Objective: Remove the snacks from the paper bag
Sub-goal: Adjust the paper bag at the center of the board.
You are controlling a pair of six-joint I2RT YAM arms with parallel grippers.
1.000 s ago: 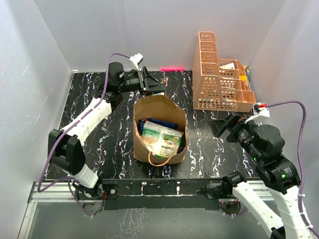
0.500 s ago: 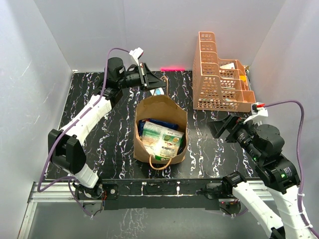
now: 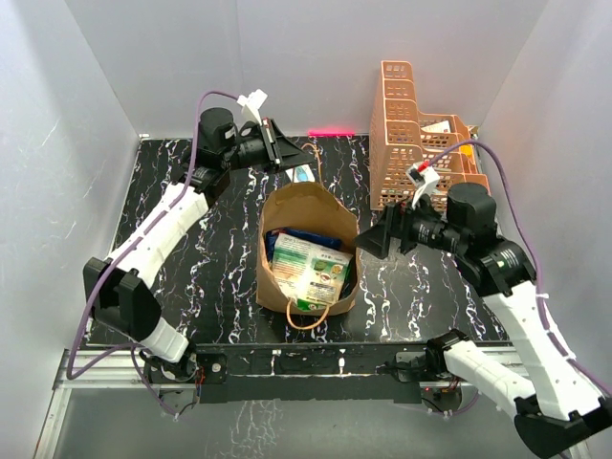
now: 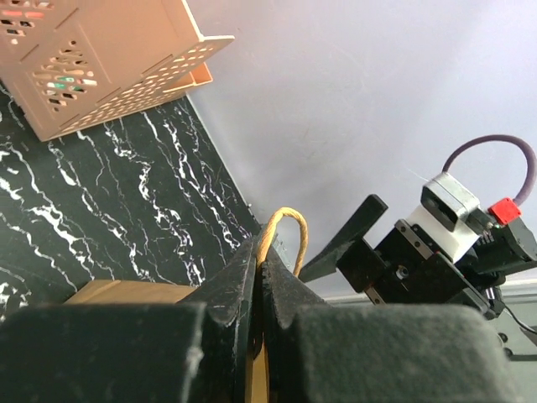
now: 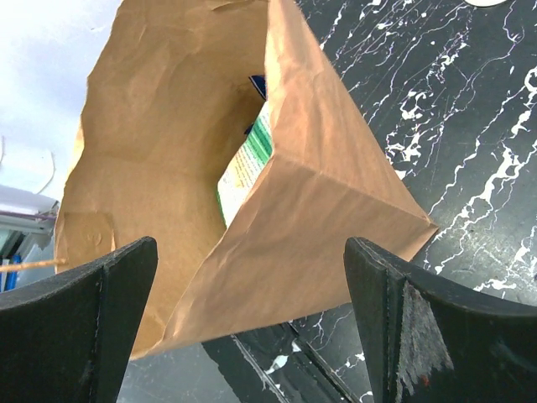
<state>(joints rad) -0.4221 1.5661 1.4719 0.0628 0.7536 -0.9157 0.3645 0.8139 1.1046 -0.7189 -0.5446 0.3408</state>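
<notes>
Fingers, left arm: left fingers [image 4: 260, 270] pressed together, pinching the thin twisted paper handle [image 4: 283, 225], whose loop pokes up between the tips; in the top view they hang over the far rim of the bag, above the counter
Fingers, right arm: right fingers [image 3: 371, 240] spread wide and holding nothing; they sit just beside the bag's right wall, and the pictures do not settle whether a tip touches the paper; from the right wrist the bag's side lies ahead in the gap between them
Bag: brown kraft paper bag [image 3: 307, 203] standing upright near the middle of the black white-veined marble counter [image 3: 220, 277], mouth open upward; its near handle loop droops over the front rim
Snacks: green-and-white glossy snack packet [image 3: 311, 269] lies uppermost inside the bag; dark blue packet [image 3: 287, 236] shows behind it; all are inside the bag
Surroundings: orange plastic lattice basket [image 3: 411, 143] at the far right of the counter; small blue-white oval object [image 3: 304, 175] on the counter just behind the bag
Change: a second ago the right fingers hung well right of the bag, and now they are close against its right side; the left fingers have drawn slightly back and up with the handle, uncovering the oval object; bag and packets lie as before
</notes>
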